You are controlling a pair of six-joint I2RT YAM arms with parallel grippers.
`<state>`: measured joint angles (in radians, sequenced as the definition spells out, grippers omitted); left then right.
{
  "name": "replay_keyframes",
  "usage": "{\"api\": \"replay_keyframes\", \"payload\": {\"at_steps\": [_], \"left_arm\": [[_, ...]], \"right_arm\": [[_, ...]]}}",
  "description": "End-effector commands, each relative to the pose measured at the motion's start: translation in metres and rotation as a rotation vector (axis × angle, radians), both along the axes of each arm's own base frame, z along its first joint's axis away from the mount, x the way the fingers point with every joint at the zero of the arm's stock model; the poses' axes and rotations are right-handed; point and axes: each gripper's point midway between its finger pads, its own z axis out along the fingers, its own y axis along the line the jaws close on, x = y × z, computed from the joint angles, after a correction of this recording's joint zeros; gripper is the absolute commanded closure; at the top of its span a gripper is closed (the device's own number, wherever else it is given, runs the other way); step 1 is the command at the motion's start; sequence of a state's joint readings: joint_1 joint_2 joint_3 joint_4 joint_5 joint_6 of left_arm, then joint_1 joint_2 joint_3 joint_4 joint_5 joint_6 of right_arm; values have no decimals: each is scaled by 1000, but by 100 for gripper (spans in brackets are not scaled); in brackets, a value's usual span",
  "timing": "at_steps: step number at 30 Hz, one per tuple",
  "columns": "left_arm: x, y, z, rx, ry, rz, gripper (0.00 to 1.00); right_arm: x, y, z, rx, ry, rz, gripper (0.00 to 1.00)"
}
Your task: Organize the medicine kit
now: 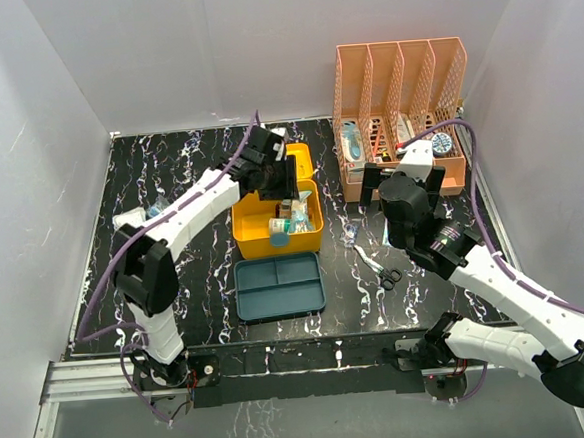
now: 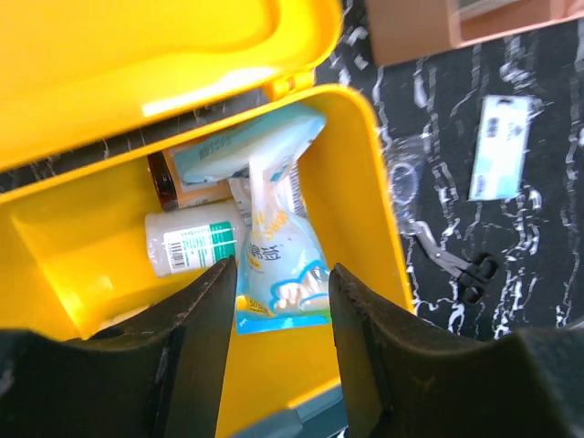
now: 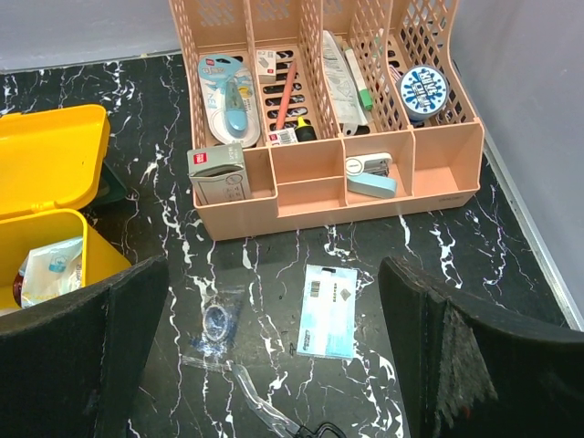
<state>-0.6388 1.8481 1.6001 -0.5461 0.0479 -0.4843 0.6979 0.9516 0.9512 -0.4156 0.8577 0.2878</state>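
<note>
Over the open yellow plastic medicine kit (image 2: 73, 237), I am hovering my left pincer (image 2: 281, 274) half open above a blue-white sachet (image 2: 274, 228); right pincer (image 3: 274, 265) gaping wide.

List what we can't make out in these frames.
- Top view: the left arm covers the far part of the medicine kit; contents there are hidden.
- Left wrist view: brown bottle partly under the blue-white sachet; label unreadable.
- Right wrist view: scissors cut off by the bottom edge; kit interior cut by the left edge.
- Right wrist view: print on the blue card too small to read.
</note>
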Motion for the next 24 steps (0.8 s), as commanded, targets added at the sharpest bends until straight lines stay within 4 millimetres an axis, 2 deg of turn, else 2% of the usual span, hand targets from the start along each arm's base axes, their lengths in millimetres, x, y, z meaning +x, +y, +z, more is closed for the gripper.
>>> {"api": "replay_keyframes", "payload": {"at_steps": [1, 2, 5, 7, 10, 12, 14, 16, 17, 19, 21, 24], "left_arm": [[6, 15, 97, -35, -219, -12, 56], [11, 22, 110, -30, -257, 1, 56], [38, 62, 153, -53, -358, 81, 56], [60, 102, 181, -55, -429, 146, 53], [92, 183, 215, 4, -540, 268, 43], [110, 251, 217, 30, -544, 394, 36], [119, 310, 199, 33, -481, 516, 34], [123, 351, 162, 13, -355, 628, 34], [120, 363, 139, 4, -277, 668, 35], [117, 377, 95, -6, -155, 726, 36], [112, 379, 59, -8, -73, 752, 37], [105, 377, 23, -13, 2, 782, 37]], "right_arm": [[7, 4, 8, 31, -39, -4, 2], [8, 5, 6, 30, -36, -4, 2], [12, 10, 3, 35, -33, 10, 2], [14, 14, 1, 38, -31, 20, 2], [17, 20, -1, 45, -27, 36, 2], [19, 23, 0, 53, -29, 46, 2], [21, 27, -1, 60, -29, 59, 2], [22, 30, -3, 65, -27, 69, 2], [23, 32, -3, 70, -27, 72, 2], [23, 32, -4, 71, -24, 75, 2], [22, 32, -4, 72, -23, 77, 2], [20, 29, -4, 68, -22, 68, 1]]}}
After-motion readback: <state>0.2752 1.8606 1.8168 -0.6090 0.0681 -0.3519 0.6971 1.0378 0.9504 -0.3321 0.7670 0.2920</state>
